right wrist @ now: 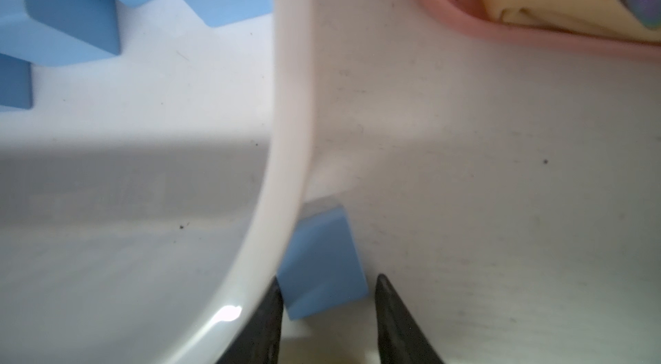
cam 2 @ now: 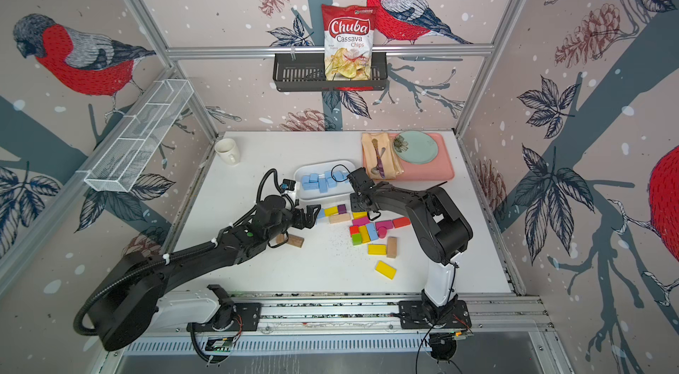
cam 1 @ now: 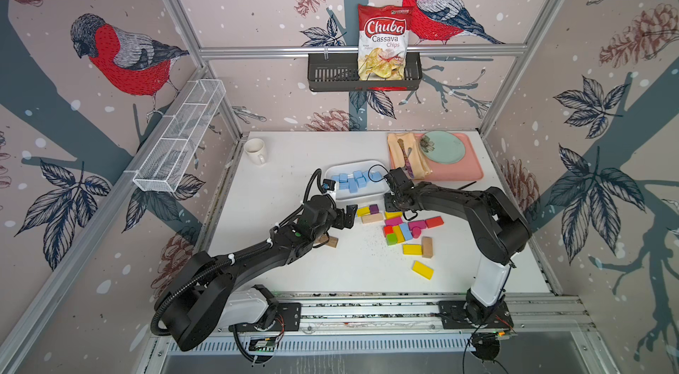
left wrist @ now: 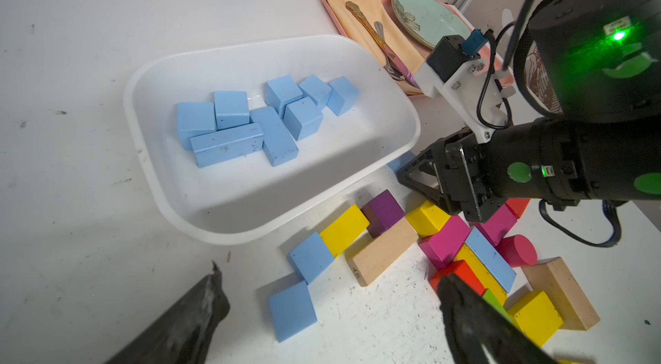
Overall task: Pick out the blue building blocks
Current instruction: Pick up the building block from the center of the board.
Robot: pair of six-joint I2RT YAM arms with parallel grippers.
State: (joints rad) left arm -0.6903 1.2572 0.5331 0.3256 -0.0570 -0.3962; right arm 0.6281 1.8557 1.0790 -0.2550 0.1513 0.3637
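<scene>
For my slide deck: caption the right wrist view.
The right gripper straddles a sky-blue block beside the rim of the white plastic tray.

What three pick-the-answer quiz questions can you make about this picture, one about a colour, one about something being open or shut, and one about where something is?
1. What colour is the tub holding the blue building blocks?
A) black B) white C) green
2. How are the left gripper's jaws?
A) open wide B) shut tight, empty C) clamped on the tub's rim
3. Where is the chips bag?
A) in the tub B) in the left gripper C) in the black wall basket

Answers: 1 B, its rim and floor are white. 2 A, its fingers stand far apart in the left wrist view. 3 C, the bag stands in the basket on the back wall.
</scene>
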